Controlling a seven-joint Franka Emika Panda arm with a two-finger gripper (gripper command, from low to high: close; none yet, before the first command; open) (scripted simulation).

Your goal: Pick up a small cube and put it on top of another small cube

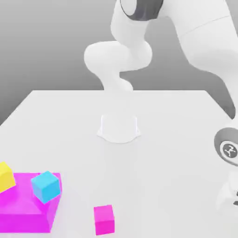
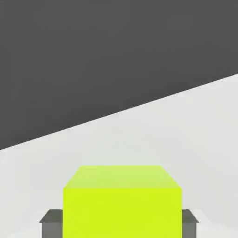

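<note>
A: Hand view: what is held, and how?

B: The small lime-green plain cube (image 2: 122, 213) sits between the two fingers of the grey-tipped gripper (image 2: 120, 228). The pincer is clamped on it, one finger flat against each of two opposite sides.

A: Why this hold?

B: Presumably because opposed flat faces give an even grip and leave the underside free to be set on another cube. A skewed lift could let it turn; squared as it is, it should handle steadily.

A: And the surroundings?

B: The pale, smooth tabletop (image 2: 153, 135) has a straight edge, running obliquely; beyond it lies plain dark grey.

A: Exterior view: the arm?

B: The white, jointed robot arm (image 1: 204, 37) rises from its base and bends down towards the tabletop's edge at the exterior view's right.

A: The other items?

B: A small magenta-pink cube (image 1: 104, 220) rests directly on the tabletop. Towards the exterior view's left stands a broad magenta block (image 1: 25, 222), with a small sky-blue cube (image 1: 46, 187), apparently tilted, by its corner and a small yellow cube (image 1: 5, 177) farther left.

A: The room?

B: A grey backdrop, unfurnished, behind the tabletop's straight far edge. The next move probably calls for carrying the held cube over its chosen support.
</note>
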